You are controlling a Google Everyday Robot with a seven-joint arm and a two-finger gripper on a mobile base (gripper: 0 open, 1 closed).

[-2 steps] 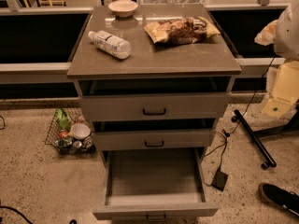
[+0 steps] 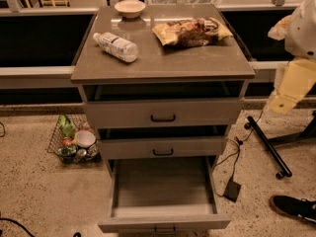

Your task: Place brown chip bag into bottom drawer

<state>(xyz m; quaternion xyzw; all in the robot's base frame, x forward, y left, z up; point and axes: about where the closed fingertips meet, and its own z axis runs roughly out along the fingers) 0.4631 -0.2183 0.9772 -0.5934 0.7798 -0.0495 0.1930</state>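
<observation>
Only the arm has shifted slightly since the earlier frame: the bag and the bottle sit in the same places. The crinkly brown chip bag with pale yellow ends lies flat on the back right part of the grey cabinet top. It is well apart from the clear plastic bottle with a white label, which lies on its side to the left. A small cream bowl stands at the back left. The wide grey bottom drawer stands pulled far out below the two grey drawers above it. The pale gripper hangs at the right edge of the view, beside the cabinet's right side and well apart from the bag. How far open it is cannot be told, and nothing shows in its hold.
</observation>
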